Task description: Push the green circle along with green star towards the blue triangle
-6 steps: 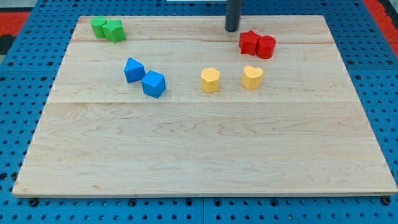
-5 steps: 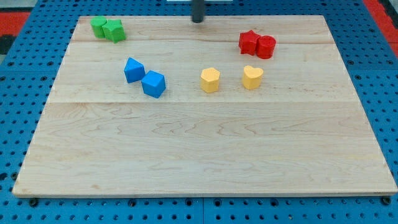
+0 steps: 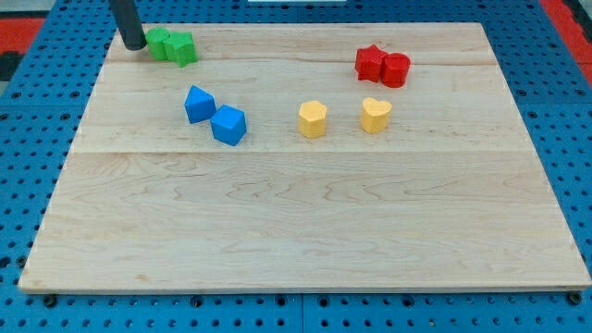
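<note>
progress: barely begun, green circle [image 3: 159, 41] and green star [image 3: 182, 48] sit touching at board's top left, well apart from blue triangle [image 3: 199, 104] | my tip [image 3: 134, 45] has no jaws, touches circle's left side | blue cube [image 3: 228, 124] beside triangle, path clear

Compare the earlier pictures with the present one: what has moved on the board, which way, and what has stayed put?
My tip has swept along the board's top edge from near the red blocks to the view's left and now touches the left side of the green pair, which has shifted slightly rightward. The blue blocks, yellow blocks and red blocks stayed where they were.
</note>
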You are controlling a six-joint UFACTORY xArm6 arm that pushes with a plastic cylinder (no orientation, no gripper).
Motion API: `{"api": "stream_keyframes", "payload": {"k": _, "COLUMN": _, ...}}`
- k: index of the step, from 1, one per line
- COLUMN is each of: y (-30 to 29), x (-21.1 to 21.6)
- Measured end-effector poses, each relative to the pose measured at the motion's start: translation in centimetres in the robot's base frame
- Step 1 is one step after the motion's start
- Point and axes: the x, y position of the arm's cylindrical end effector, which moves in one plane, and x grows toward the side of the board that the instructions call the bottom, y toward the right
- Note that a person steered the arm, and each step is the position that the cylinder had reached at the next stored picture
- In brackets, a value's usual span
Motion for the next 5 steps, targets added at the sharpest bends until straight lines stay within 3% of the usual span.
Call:
{"api": "stream_keyframes", "payload": {"k": 1, "y": -1.9, "x": -3.1}}
{"api": "stream_keyframes", "payload": {"k": 2, "y": 4.3, "x": -2.1}}
{"api": "stream_keyframes", "payload": {"k": 4, "y": 3.7, "x": 4.5}}
{"api": "stream_keyframes", "payload": {"k": 5, "y": 6.4, "x": 6.1}}
